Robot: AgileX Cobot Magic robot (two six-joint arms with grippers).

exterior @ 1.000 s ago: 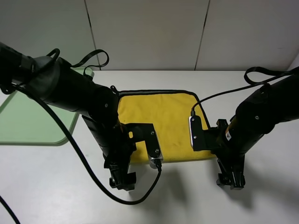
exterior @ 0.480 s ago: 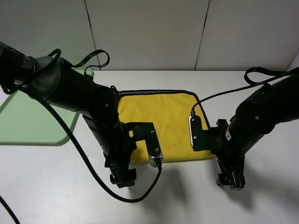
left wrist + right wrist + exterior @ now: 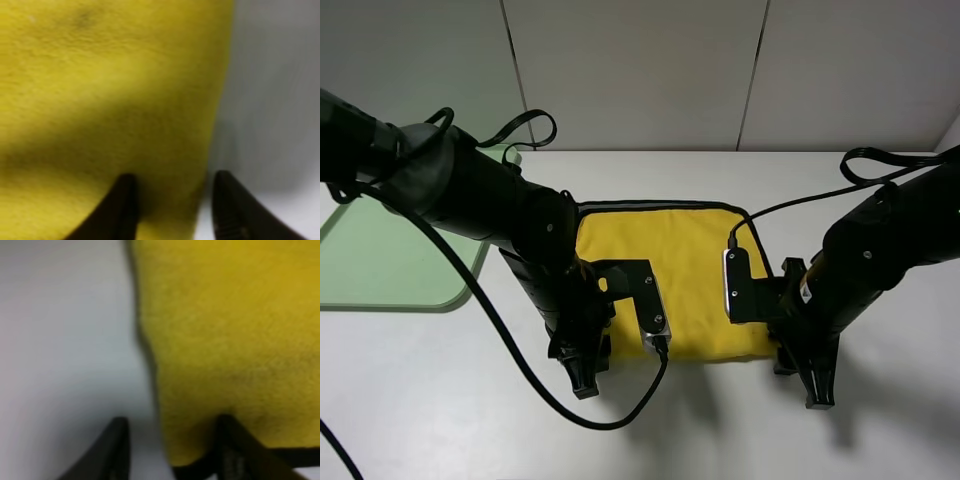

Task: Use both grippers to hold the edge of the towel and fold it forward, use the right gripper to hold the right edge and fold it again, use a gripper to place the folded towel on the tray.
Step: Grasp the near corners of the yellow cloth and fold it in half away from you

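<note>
Two black arms stoop over a yellow towel, one at each near corner.

The towel [image 3: 670, 250] lies at the middle of the frame on the white table [image 3: 440, 420]. It is plush and bright, and its black edge [image 3: 650, 205] shows clearly along the far side. The pale green tray [image 3: 380, 270] sits well apart at the left. The left gripper [image 3: 582, 378] is at the towel's lower-left corner, the right gripper [image 3: 817, 388] at its lower-right. In both wrist views the fingers [image 3: 124, 212] stand partly apart with yellow pile between them. Those views are blurred, so I cannot tell whether either pair of jaws truly pinches the cloth.
</note>
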